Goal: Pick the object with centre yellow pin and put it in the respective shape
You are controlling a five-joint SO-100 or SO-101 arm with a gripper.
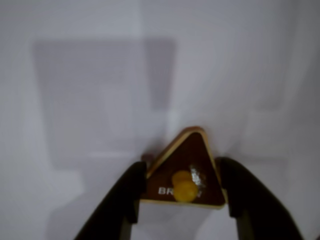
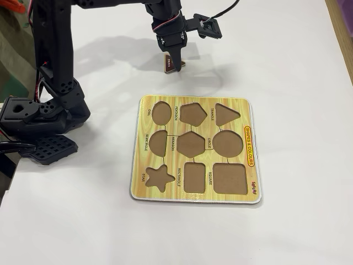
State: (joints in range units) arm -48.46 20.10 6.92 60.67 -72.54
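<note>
Black fingers (image 1: 120, 200) of the claw (image 1: 182, 192) are filling the bottom of the wrist view, standing open at the maroon triangle (image 1: 187, 172), with the yellow knob (image 1: 184, 186) sitting between them. The claw is not gripping the piece yet. In the fixed view the claw (image 2: 174, 62) is hanging at about 12 o'clock from the puzzle board (image 2: 251, 149), over the triangle (image 2: 168, 62), which is at or just above the counter (image 2: 298, 66); whether it is touching, I cannot tell. The triangular recess (image 2: 226, 114) is waiting empty at the board's 1 o'clock corner, near the claw, so the carry should be short. The counter is lying plain white and matte, catching soft shadows; a strip of wood (image 2: 343, 22) is showing at 2 o'clock.
</note>
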